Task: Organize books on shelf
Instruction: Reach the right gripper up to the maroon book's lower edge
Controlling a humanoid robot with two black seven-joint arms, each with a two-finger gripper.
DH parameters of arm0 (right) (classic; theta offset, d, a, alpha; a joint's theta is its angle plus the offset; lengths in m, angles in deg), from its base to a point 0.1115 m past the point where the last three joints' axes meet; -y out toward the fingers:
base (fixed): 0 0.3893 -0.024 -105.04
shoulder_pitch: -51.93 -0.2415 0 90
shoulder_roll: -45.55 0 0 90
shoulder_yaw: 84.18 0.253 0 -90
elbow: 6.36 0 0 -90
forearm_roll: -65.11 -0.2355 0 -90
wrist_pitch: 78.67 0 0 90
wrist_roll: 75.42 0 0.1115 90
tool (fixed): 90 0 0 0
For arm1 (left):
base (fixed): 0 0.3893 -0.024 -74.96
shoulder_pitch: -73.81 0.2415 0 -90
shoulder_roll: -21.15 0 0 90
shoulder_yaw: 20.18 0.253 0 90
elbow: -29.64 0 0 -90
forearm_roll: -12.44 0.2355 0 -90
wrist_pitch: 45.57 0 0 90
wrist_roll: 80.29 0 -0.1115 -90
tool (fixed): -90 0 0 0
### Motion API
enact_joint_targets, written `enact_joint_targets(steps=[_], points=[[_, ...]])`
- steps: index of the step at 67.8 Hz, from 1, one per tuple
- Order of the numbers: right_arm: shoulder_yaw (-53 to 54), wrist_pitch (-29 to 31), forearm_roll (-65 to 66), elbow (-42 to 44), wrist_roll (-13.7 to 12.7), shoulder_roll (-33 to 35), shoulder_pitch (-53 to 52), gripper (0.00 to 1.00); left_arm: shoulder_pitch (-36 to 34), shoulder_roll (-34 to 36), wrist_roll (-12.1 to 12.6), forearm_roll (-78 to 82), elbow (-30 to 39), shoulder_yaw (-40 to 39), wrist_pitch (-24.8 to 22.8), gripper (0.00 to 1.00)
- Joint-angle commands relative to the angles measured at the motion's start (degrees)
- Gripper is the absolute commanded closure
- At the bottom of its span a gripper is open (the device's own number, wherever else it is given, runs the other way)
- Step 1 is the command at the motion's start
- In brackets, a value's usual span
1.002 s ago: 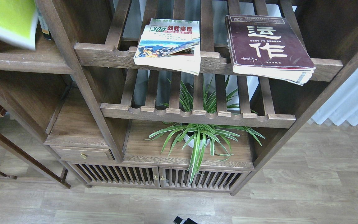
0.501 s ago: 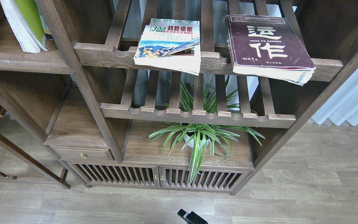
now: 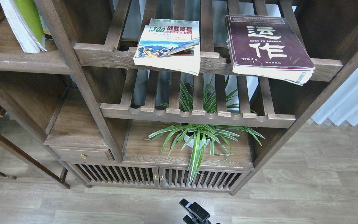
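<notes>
The thin yellow-green book (image 3: pixel 29 18) stands tilted on its edge on the solid dark-brown shelf (image 3: pixel 8 59) at the top left. The white "300" book (image 3: pixel 169 40) lies flat on the upper slatted rack (image 3: pixel 104 53), overhanging its front rail. The thick maroon book (image 3: pixel 269 43) lies flat to its right, its corner sticking out past the rail. A black gripper, which I take for my right (image 3: pixel 194 213), shows at the bottom edge, low in front of the cabinet and far from all books. Its fingers cannot be told apart. My left gripper is out of view.
A second slatted rack (image 3: pixel 197 116) sits under the first. A potted spider plant (image 3: pixel 197 137) stands on the board below it. Slatted cabinet doors (image 3: pixel 157 177) and a small drawer (image 3: pixel 82 154) are at the base. A white curtain (image 3: pixel 353 102) hangs at the right.
The yellow-green book went from lying tilted and blurred at the top left to standing on its edge on the solid shelf. The black gripper now shows a bit more at the bottom edge.
</notes>
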Motion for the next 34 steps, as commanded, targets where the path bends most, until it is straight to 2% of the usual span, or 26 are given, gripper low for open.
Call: enact_joint_targets(steps=[1,9,10,15,21,34], points=[[2.5,0.0,0.0,-1.5,0.0,0.0,0.0,0.04,5.4,-1.5,-0.1,-3.9,2.4,-1.3,0.0,0.43],[6.2,0.0,0.0,-4.9,-0.1,0.0,-0.1,0.04,9.3,-5.1,0.5,-5.2,4.1,-2.8,0.0,0.26],[6.7,0.0,0.0,-5.6,-0.1,0.0,-0.1,0.04,10.3,-5.9,0.6,-5.3,4.2,-2.8,0.0,0.19],[7.5,0.0,0.0,-7.1,-0.1,0.0,-0.3,0.04,12.7,-8.1,0.7,-5.3,4.9,-2.9,0.0,0.07],[7.7,0.0,0.3,-8.7,-0.1,0.0,-0.9,0.04,15.9,-11.8,0.7,-5.3,4.8,-2.9,0.0,0.01],[8.1,0.0,0.2,-15.3,-0.1,3.9,-0.9,0.04,19.5,-15.3,0.8,-5.4,4.3,-1.8,0.0,0.01]])
